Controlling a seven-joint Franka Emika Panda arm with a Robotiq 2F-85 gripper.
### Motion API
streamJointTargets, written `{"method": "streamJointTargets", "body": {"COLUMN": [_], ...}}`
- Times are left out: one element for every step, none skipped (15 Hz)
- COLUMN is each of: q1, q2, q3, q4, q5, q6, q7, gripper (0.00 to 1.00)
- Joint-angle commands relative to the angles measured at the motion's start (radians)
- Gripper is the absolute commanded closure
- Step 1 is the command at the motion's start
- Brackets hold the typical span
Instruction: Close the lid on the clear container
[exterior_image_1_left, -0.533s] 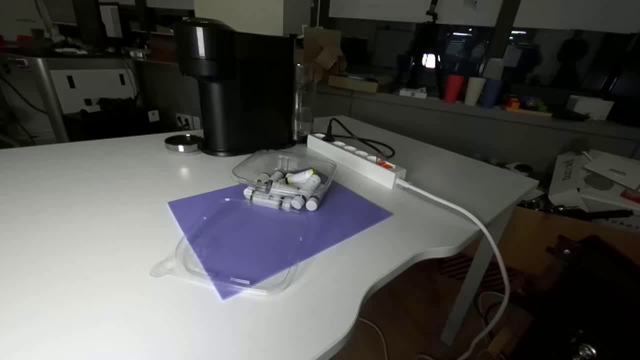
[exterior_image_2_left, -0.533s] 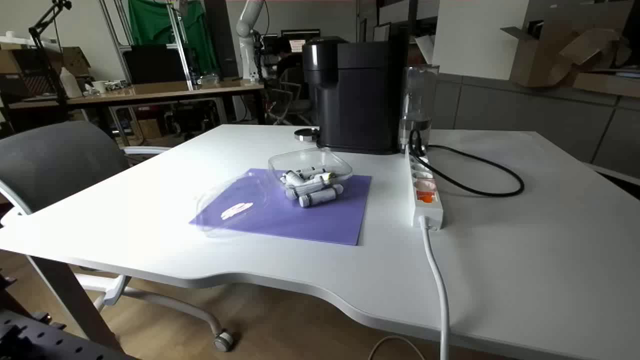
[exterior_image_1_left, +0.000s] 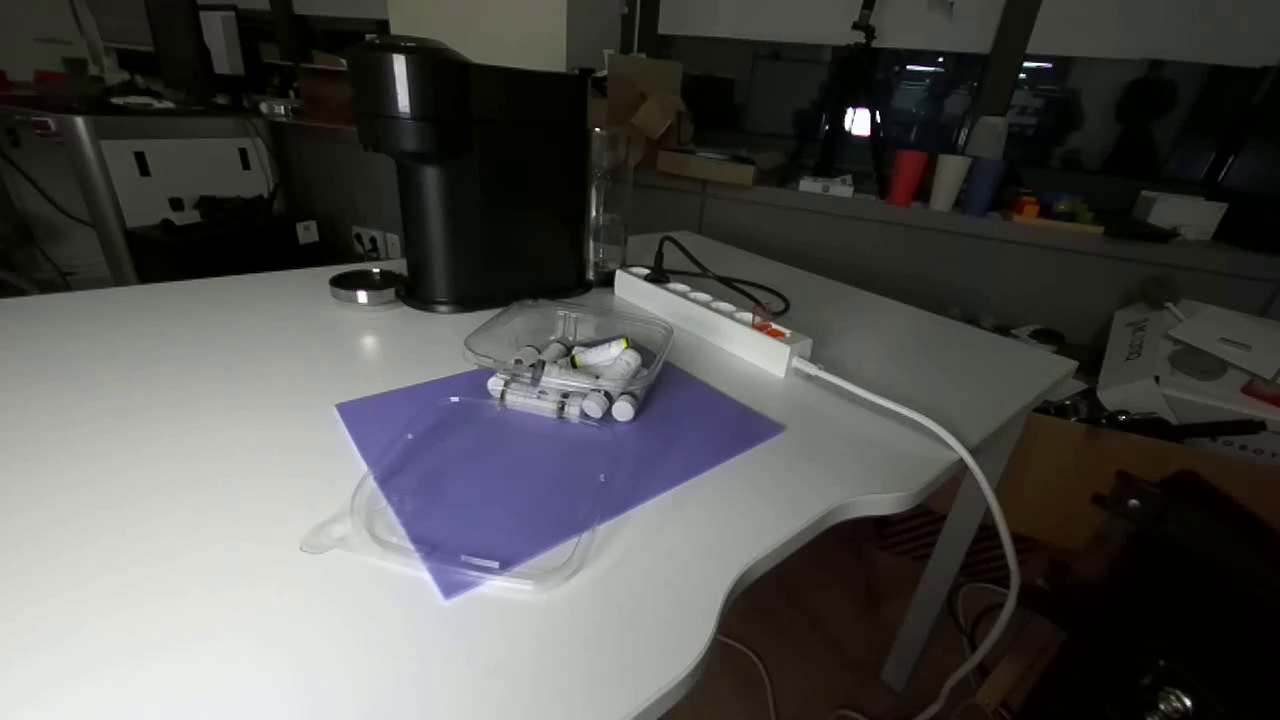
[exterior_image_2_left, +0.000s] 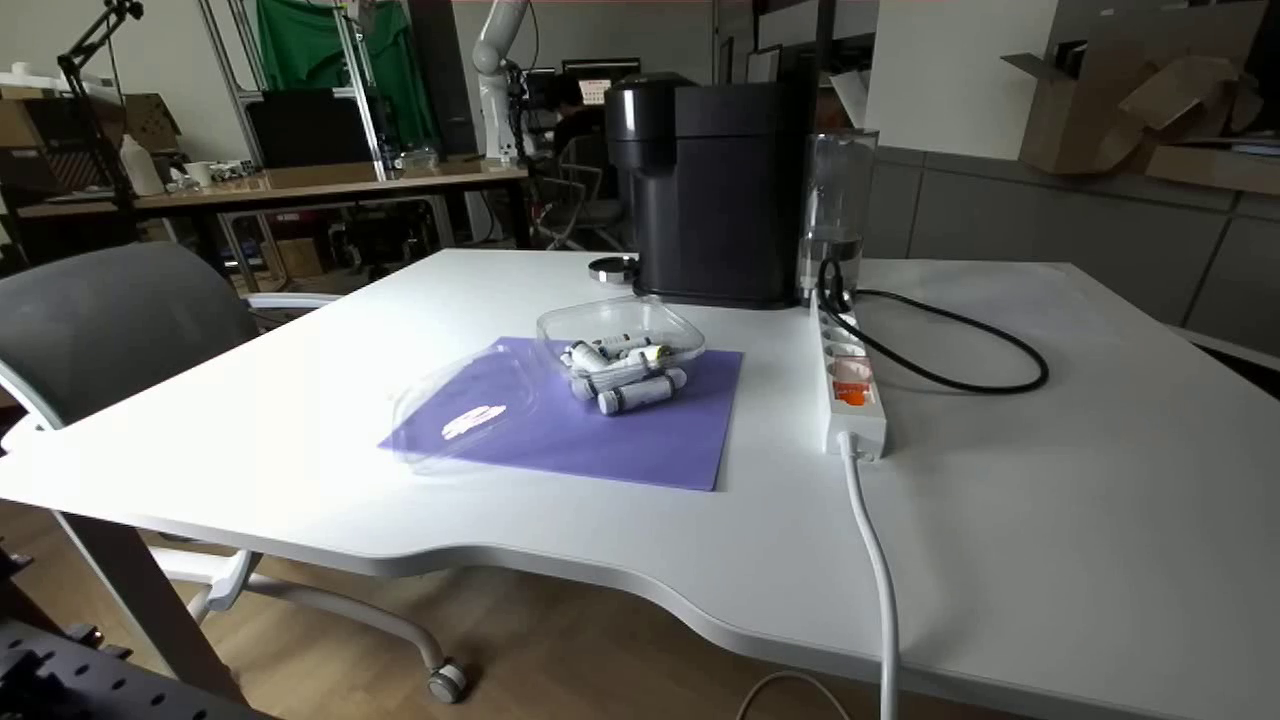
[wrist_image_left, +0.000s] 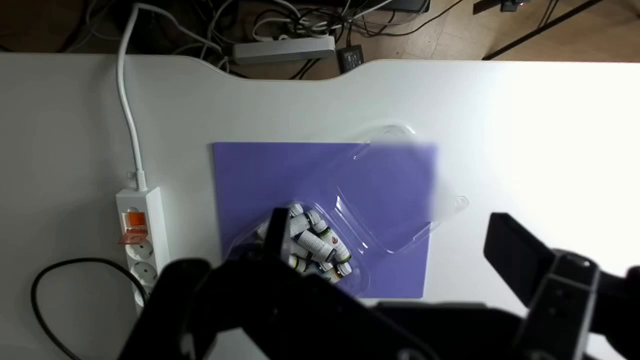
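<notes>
Left in the wrist view, the clear container (wrist_image_left: 358, 280) was set uncovered on the purple mat (wrist_image_left: 267, 170); right, the lid (wrist_image_left: 392, 194) was laid flat across the mat's edge; the gripper (wrist_image_left: 391, 222) was spread empty, presumably for grasping the lid.

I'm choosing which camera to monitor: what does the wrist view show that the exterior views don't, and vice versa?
Only the wrist view: the open end effector and a tangle of cables.

Only the exterior views: a black coffee machine, not distinguishable in the wrist view; plus a red cup and a grey chair, each in an exterior view.

Shared: the lid lying off the clear container, small bottles inside it, the purple mat and the white power strip.
</notes>
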Motion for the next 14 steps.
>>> {"method": "streamJointTargets", "body": {"q1": [0.004, 0.004, 0.004, 0.004, 0.004, 0.004, 0.004, 0.004, 0.001, -0.006, -0.013, -0.019, -0.029, -0.04], "q2": [0.0, 0.0, 0.0, 0.0, 0.0, 0.0, 0.0, 0.0, 0.001, 0.003, 0.009, 0.017, 0.026, 0.038], "q3": [-0.003, -0.003, -0.003, -0.003, -0.003, -0.003, -0.003, -0.003, 0.004, 0.015, 0.025, 0.032, 0.042, 0.05], "q4": [0.002, 0.002, 0.002, 0.002, 0.002, 0.002, 0.002, 0.002, -0.001, -0.008, -0.014, -0.026, -0.04, -0.056], "q5": [-0.002, -0.002, -0.002, -0.002, -0.002, -0.002, -0.002, -0.002, -0.013, -0.038, -0.069, -0.102, -0.143, -0.185], "q6": [-0.002, -0.002, -0.002, -0.002, -0.002, -0.002, -0.002, -0.002, 0.021, 0.058, 0.1, 0.154, 0.216, 0.283], "q7": [0.002, 0.002, 0.002, 0.002, 0.002, 0.002, 0.002, 0.002, 0.011, 0.02, 0.028, 0.035, 0.05, 0.065], "gripper": [0.0, 0.0, 0.0, 0.0, 0.0, 0.0, 0.0, 0.0, 0.0, 0.0, 0.0, 0.0, 0.0, 0.0]}}
